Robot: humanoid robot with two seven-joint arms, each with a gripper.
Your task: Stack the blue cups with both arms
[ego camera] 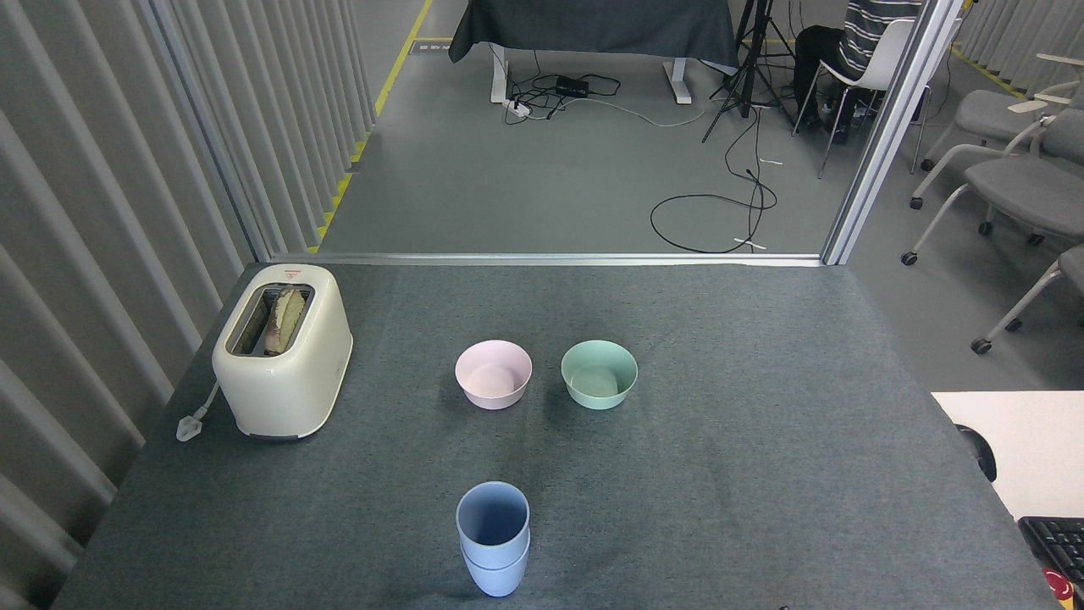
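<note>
Cups (494,538) stand nested upright on my counter (762,474), near the bowls; neither pincer shows, state unknown.

Matt pale blue plastic cups (493,542) nested at the near edge, matt plastic pink bowl (494,374) and green bowl (599,374), smooth glossy cream plastic toaster (282,362) at left, table (762,474) covered in rough grey felt-like cloth
</note>
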